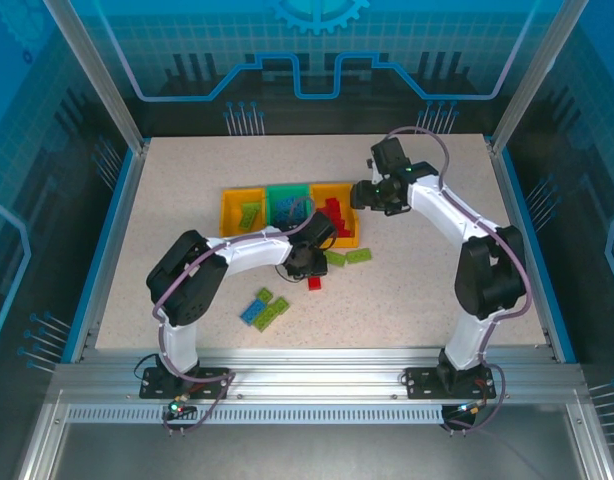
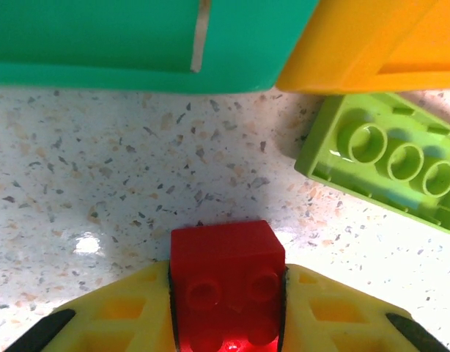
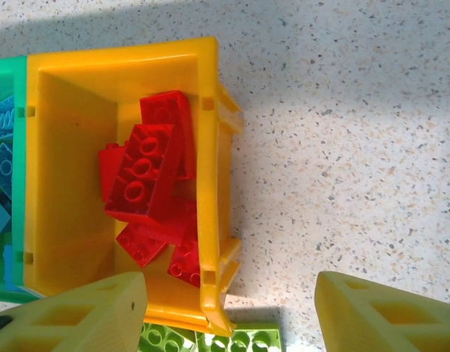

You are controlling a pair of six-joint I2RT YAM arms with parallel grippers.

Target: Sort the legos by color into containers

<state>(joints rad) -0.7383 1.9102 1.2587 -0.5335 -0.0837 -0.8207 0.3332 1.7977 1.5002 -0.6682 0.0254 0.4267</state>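
Small red plastic studded brick [image 2: 226, 271] was pinched tight in left gripper [image 1: 309, 270], low over speckled table [image 2: 100, 183], near green plastic bin [image 2: 137, 44] and orange plastic bin [image 2: 357, 51]. Lime green brick [image 2: 386, 158] lay beside. Right gripper [image 3: 232, 315] hung spread wide by orange plastic bin, red bricks [image 3: 148, 176] inside.

Left arm [image 1: 237, 255] stretched forward, low; left fingers [image 2: 122, 312] pinching red brick [image 2: 225, 264]. Right arm [image 1: 442, 205] bent inward; right fingers [image 3: 78, 315] spread wide.

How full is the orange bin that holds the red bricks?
Partly full. Red bricks lie piled against one wall of the orange bin; bare floor shows beside them.
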